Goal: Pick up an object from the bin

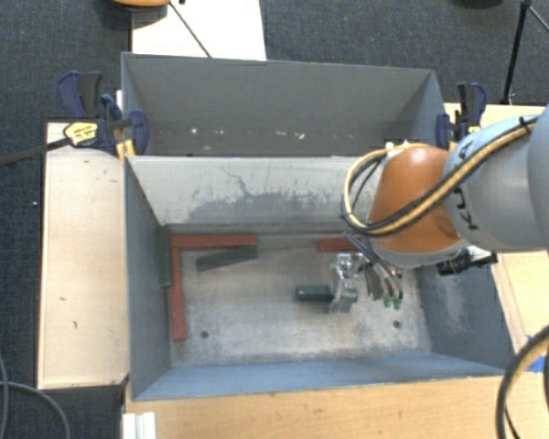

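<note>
Grey metal bin (256, 323), floor scuffed and mostly bare; contents few, listed for you from the gripper outward. Item one: small dark block (311, 293), short and rectangular, lying flat right of the floor's centre, its right end touching or just beside the gripper (346, 293). The gripper hangs low over the floor below the arm's orange cover (412, 204). You cannot tell from this view how far open it stands, nor whether it has anything in hold; the block's end meets it, but a grasp is not shown. Item two: dark green bar (226, 259), longer, slightly tilted, well apart to the left. Item three: red strip (177, 291) along the left wall, meeting a second red strip (210, 241) along the back. Item four: short red piece (332, 243) at the back, near the arm. Handling, judged: the dark block looks stiff, light and smooth-sided, likely to skid on metal. Take it across its narrow width, near the middle, closing squarely.
</note>
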Motion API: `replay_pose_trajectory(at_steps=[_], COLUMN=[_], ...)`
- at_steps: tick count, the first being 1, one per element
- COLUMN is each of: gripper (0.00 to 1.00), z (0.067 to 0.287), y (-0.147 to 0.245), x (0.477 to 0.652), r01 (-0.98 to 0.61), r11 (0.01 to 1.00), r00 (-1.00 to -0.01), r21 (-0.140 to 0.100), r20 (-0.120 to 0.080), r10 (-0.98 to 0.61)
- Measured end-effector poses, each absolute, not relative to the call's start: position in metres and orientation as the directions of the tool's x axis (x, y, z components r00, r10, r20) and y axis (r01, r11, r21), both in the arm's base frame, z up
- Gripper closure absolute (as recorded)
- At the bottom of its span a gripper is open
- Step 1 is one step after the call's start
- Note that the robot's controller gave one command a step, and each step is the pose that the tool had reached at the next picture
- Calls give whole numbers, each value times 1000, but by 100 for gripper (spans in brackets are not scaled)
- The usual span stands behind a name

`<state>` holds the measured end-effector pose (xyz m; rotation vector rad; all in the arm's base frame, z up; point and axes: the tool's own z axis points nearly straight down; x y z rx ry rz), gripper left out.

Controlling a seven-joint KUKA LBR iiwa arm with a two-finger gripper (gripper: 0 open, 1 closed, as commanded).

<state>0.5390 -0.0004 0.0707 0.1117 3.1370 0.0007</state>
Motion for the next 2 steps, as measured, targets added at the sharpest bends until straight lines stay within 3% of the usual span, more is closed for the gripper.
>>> replay_pose_trajectory(at_steps=[1,2], gripper=[100,100], z=[71,233], y=[0,-27], x=[539,514], r01=[71,58], r11=[997,998], r00=[-997,-998], r21=[1,0], r20=[-3,-3], r10=[71,58])
